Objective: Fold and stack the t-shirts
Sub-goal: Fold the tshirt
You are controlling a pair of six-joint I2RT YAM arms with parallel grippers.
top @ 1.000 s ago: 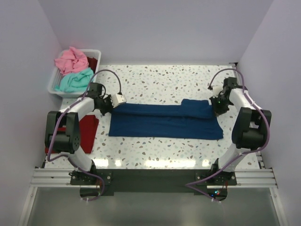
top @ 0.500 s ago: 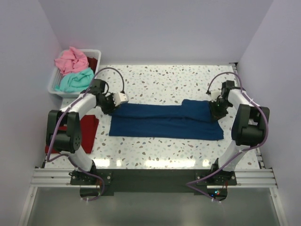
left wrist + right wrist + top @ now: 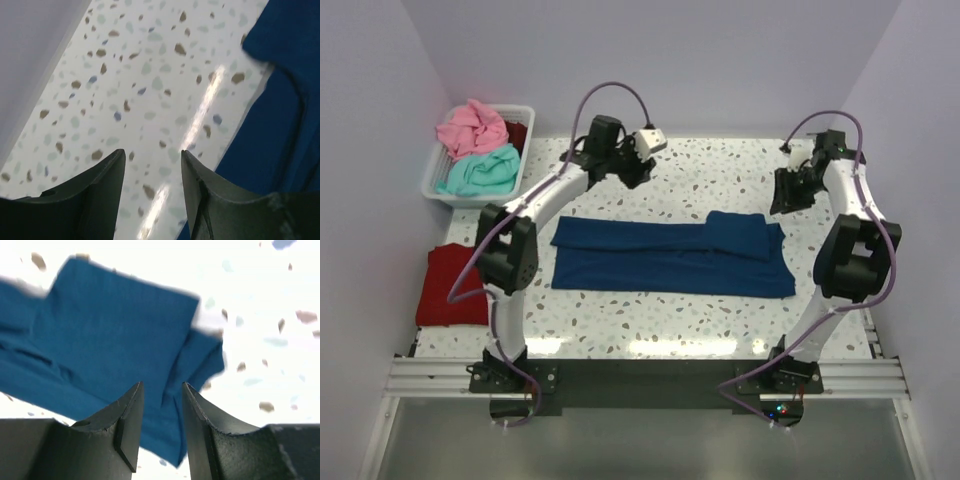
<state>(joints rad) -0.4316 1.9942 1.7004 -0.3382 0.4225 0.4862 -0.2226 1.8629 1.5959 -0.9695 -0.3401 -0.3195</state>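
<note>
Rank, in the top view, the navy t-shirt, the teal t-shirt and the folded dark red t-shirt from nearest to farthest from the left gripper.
From the left gripper:
1. navy t-shirt, spread out mid-table.
2. teal t-shirt, in the basket at the far left.
3. dark red t-shirt, folded at the near left edge.

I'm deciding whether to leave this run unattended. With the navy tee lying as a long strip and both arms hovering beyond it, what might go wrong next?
The navy t-shirt is uneven at its right end, where an upper layer juts past the far edge, so the next fold may come out crooked. The dark red t-shirt lies at the table edge beside the left arm; a low sweep there might drag it off.
</note>
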